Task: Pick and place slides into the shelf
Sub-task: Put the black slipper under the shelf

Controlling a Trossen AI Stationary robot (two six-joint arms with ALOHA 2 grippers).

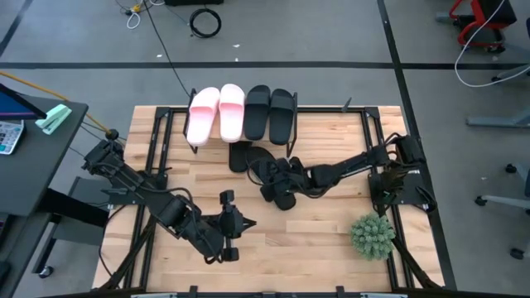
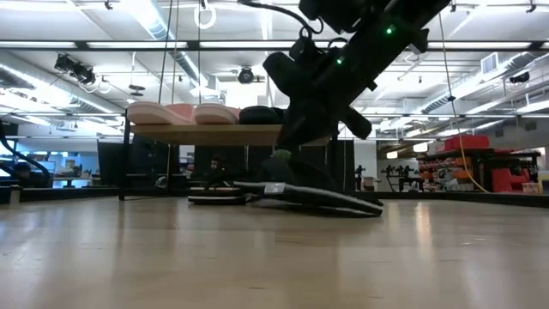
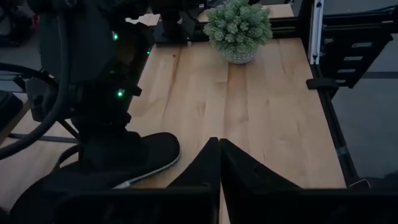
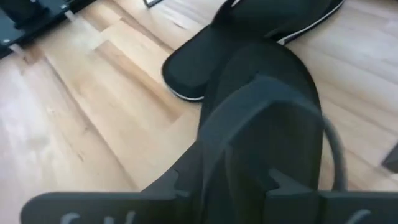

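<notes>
The shelf (image 1: 195,146) stands at the table's far edge. Two pale pink slides (image 1: 214,114) and two black slides (image 1: 270,114) lie side by side on its top board (image 2: 206,134). Two thin black flip-flops lie on the table in front of it: one (image 1: 240,157) close to the shelf, the other (image 1: 280,195) nearer the middle. My right gripper (image 1: 286,178) reaches in from the right and stands open over the nearer flip-flop (image 4: 186,68), a finger on either side of its strap (image 4: 267,106). My left gripper (image 1: 238,222) hangs shut over the near left of the table, holding nothing. My right gripper slants down from the table's right, with its fingers (image 4: 168,193) on either side of the flip-flop's strap. Whether they touch the strap I cannot tell. The flip-flop (image 2: 326,199) lies on the table, a little tilted.
A small potted plant (image 1: 372,236) stands at the near right corner. Black frame rails (image 1: 389,207) run along the table's left and right sides. Bare wood lies between the flip-flops and the near edge.
</notes>
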